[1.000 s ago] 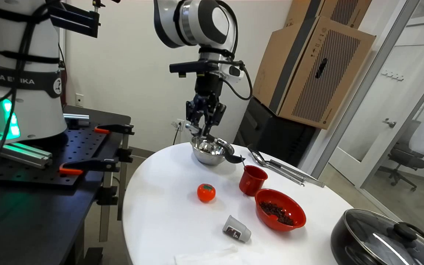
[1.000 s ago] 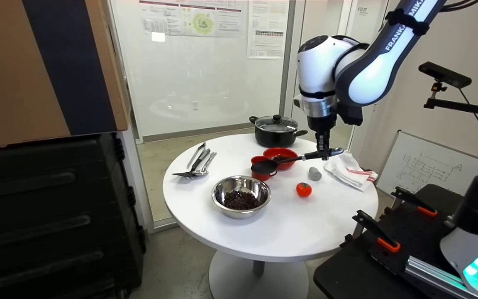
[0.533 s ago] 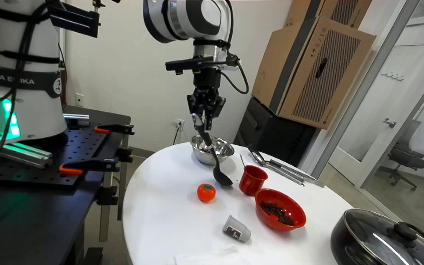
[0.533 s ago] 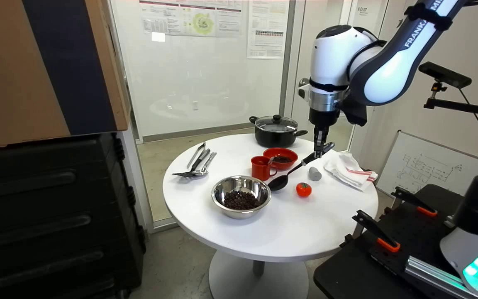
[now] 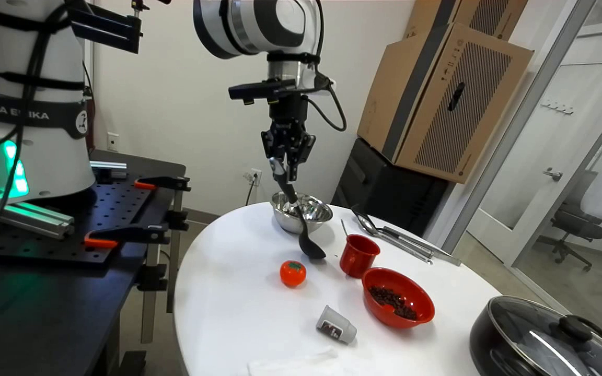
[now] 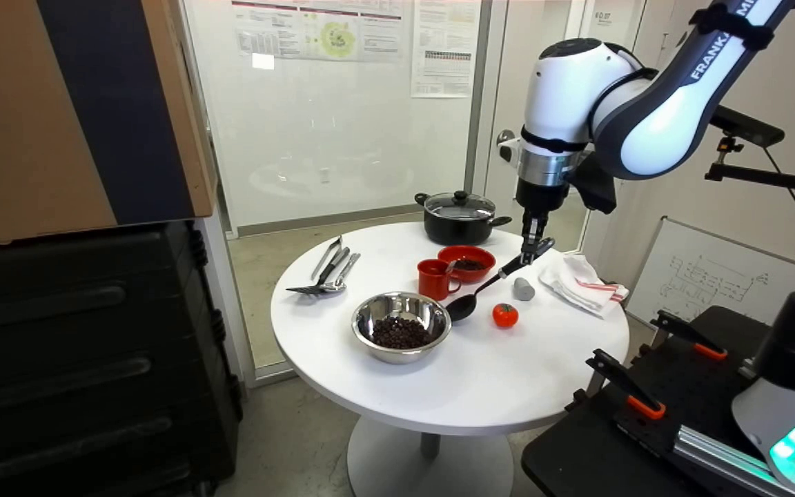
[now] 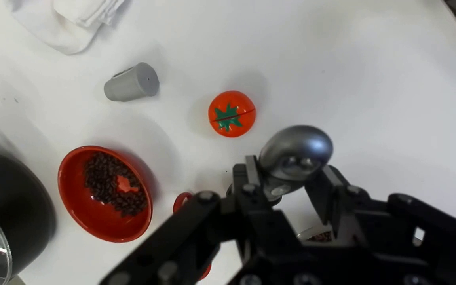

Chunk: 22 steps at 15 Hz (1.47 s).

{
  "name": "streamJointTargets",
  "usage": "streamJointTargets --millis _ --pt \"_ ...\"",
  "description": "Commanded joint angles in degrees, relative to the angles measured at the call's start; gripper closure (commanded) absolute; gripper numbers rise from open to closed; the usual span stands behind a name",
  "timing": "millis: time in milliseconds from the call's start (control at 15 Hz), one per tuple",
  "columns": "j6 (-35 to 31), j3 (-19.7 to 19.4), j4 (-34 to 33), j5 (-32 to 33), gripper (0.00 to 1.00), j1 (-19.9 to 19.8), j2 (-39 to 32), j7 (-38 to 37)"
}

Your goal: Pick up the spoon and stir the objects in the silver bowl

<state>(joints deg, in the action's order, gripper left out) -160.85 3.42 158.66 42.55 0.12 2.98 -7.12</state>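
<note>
"So, how is the hand (image 6: 528,257) right now?"

"Clamped on the dark handle of the spoon (image 6: 510,267); in the wrist view the handle's grey end pokes out past the grip."

"And the spoon's head?"

"Slanted down toward the white desk (image 6: 480,376), just outside the silver bowl (image 6: 397,355), between it and the tomato (image 6: 505,315). Whether it touches the desk, I can't tell."

"Anything in that bowl?"

"Dark beans (image 6: 401,333), in a heap. The red bowl (image 7: 105,227) holds some too."

"What else sits on the desk?"

"A red mug (image 5: 359,256) beside the red bowl, a small grey container (image 7: 131,83) on its side, a white cloth (image 6: 580,284), the lidded black pot (image 6: 457,228) and some other utensils (image 6: 329,270)."
</note>
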Motion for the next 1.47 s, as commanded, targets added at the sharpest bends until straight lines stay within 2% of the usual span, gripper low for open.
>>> streamJointTargets --millis 0,267,400,800,1133,1400 --pt "-0.75 0.58 0.31 3.25 0.9 0.31 -2.12 -2.1" --pt "1.51 1.24 0.34 9.42 0.9 0.67 -6.54 -7.01" --pt "3.66 0.97 -1.21 13.2 0.9 1.2 -10.03 -11.94" --pt "7.88 0.11 -4.39 16.23 0.9 1.98 -16.45 -21.09" --pt "12.37 -0.55 -11.03 19.81 0.9 3.76 -24.93 -30.15" --pt "14.83 -0.01 -17.71 18.17 0.9 5.13 -32.44 -31.63"
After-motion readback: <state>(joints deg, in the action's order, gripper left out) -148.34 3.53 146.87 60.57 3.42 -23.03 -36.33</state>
